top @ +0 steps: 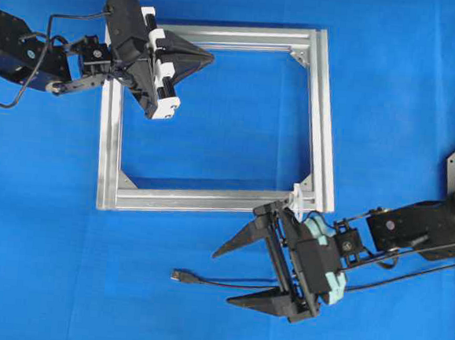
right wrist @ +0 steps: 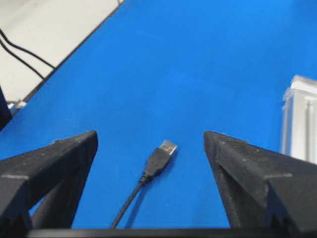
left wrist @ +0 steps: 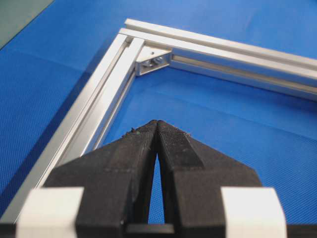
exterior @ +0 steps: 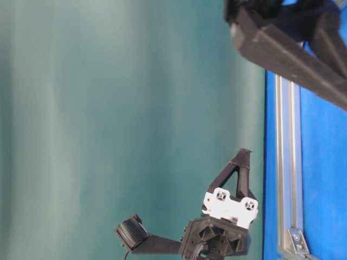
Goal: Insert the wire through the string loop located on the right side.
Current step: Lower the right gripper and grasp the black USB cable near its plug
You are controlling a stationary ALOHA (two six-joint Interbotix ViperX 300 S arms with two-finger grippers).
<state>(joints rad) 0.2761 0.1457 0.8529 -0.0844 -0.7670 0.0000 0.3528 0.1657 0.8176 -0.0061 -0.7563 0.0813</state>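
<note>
Wire point(right wrist: 156, 166) lies loose on the blue mat point(top: 45, 282), its plug between the widely spread fingers of the right gripper point(top: 244, 278) in the right wrist view, with nothing pinched. From that gripper the plug sits at about 9 o'clock in the overhead view, a little beyond the fingertips, and the cable runs back under the jaws toward 3 o'clock, so its long axis is roughly in line with the gripper's reach. The right arm is clearly the nearer one, and the coming move likely turns on closing the open jaws across the cable just behind the plug, which calls for a short advance along that same line. Just beyond the gripper, at roughly 12 o'clock from its wrist, the string loop point(top: 298, 196) shows only as a small whitish shape at the near right corner of the aluminium frame point(top: 326, 123); its opening cannot be made out. Farthest off, at about 10 o'clock across the frame, the left gripper point(top: 209, 57) hovers over the frame's far left corner with its fingers pressed together on nothing, well apart from the wire.
</note>
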